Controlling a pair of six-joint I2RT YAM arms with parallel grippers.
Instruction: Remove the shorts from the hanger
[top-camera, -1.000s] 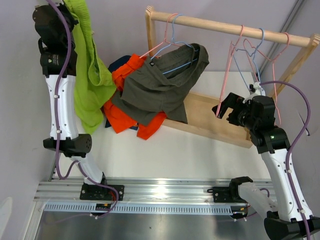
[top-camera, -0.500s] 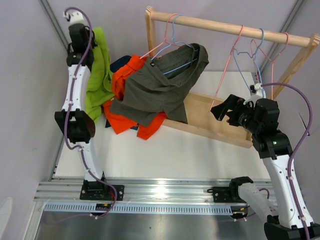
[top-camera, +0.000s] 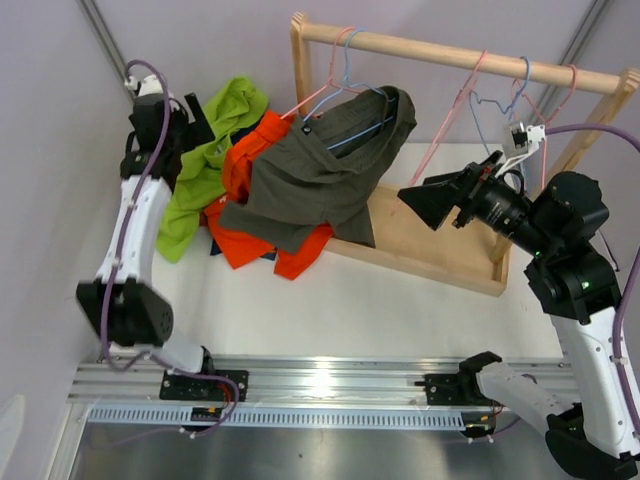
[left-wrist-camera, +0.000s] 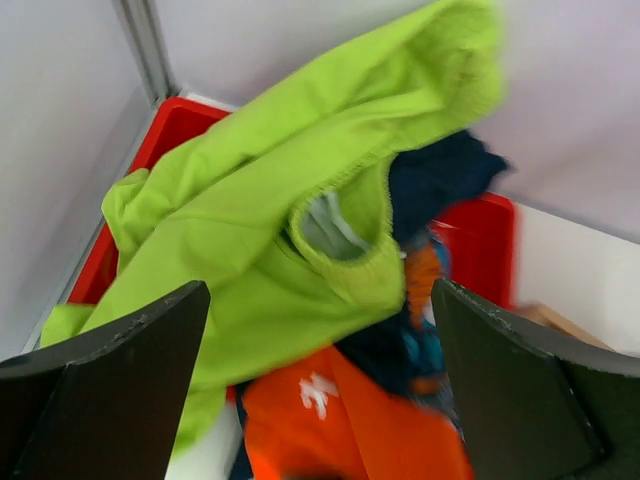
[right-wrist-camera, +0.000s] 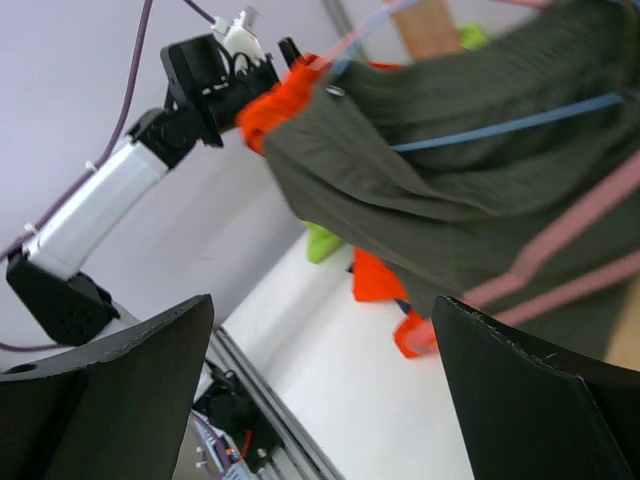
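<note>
Where the white tabletop (top-camera: 330, 300) meets grey walls (top-camera: 60, 150), the left gripper (left-wrist-camera: 320, 290) hangs, jaws apart, over the lime green shorts (left-wrist-camera: 250, 230), heaped with the orange shorts (top-camera: 240, 245) on a red bin (left-wrist-camera: 170, 140) that is mostly buried. The grey shorts (top-camera: 320, 170) drape a blue hanger (right-wrist-camera: 500, 126) on the wooden rack (top-camera: 450, 50), and the right gripper (right-wrist-camera: 322, 300) faces them, jaws apart and empty.

grey shorts (top-camera: 320, 175) hanging, lime shorts (top-camera: 212, 145) crumpled
</note>
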